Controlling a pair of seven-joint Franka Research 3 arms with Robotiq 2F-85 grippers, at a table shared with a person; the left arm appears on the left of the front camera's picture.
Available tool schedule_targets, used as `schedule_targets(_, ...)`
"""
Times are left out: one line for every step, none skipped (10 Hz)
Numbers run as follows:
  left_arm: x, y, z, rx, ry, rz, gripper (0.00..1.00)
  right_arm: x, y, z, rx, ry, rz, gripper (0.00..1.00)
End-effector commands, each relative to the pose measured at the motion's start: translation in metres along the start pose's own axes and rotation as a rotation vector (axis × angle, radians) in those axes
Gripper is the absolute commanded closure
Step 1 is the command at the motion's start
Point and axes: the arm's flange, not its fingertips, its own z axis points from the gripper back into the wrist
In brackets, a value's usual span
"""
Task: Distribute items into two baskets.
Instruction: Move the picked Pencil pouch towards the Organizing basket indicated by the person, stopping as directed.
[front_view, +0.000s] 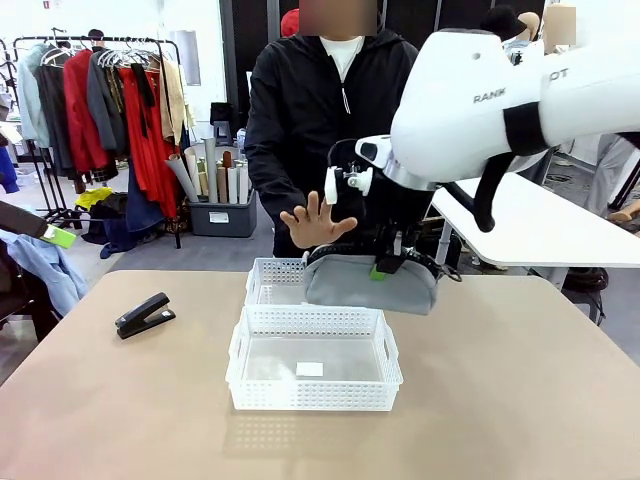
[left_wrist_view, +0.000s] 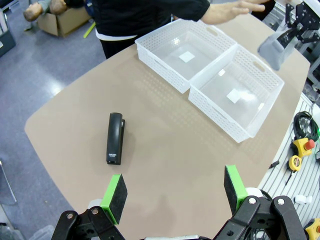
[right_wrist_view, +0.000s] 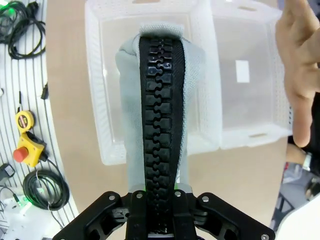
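Above the near basket (front_view: 312, 396), toward its right end, the grey pouch (front_view: 365, 287) hangs from the right claw (front_view: 385, 262), which is clamped tight on its black zipper edge. Soft and limp, it probably drapes; the stiffer zipper seam suits gripping. Well left of the near basket, the rigid, narrow stapler (front_view: 145, 315) lies on the worktop (front_view: 520, 400), best pinched across its body; the left claw (left_wrist_view: 174, 194) gapes wide, empty.
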Motion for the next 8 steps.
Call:
schedule_targets(0.0,0.0,0.0,-0.011,-0.015,0.001,0.0,-0.018,-0.001,0.017,0.004,0.016,0.029,1.0)
schedule_targets(0.0,0.0,0.0,-0.011,-0.015,0.001,0.0,-0.049,0.014,0.039,0.016,0.057,0.038,1.0)
schedule_targets(0.0,0.0,0.0,-0.011,-0.015,0.001,0.0,-0.082,0.028,0.053,0.032,0.099,0.019,1.0)
schedule_targets(0.0,0.0,0.0,-0.011,-0.015,0.001,0.0,-0.114,0.032,0.059,0.069,0.143,0.002,1.0)
schedule_targets(0.0,0.0,0.0,-0.011,-0.015,0.001,0.0,-0.133,0.029,0.056,0.109,0.155,0.033,1.0)
schedule_targets(0.0,0.0,0.0,-0.011,-0.015,0.001,0.0,-0.153,0.027,0.054,0.119,0.124,0.025,1.0)
schedule_targets(0.0,0.0,0.0,-0.011,-0.015,0.001,0.0,-0.174,0.029,0.056,0.092,0.082,0.009,1.0)
schedule_targets(0.0,0.0,0.0,-0.011,-0.015,0.001,0.0,-0.184,0.027,0.056,0.073,0.043,0.008,1.0)
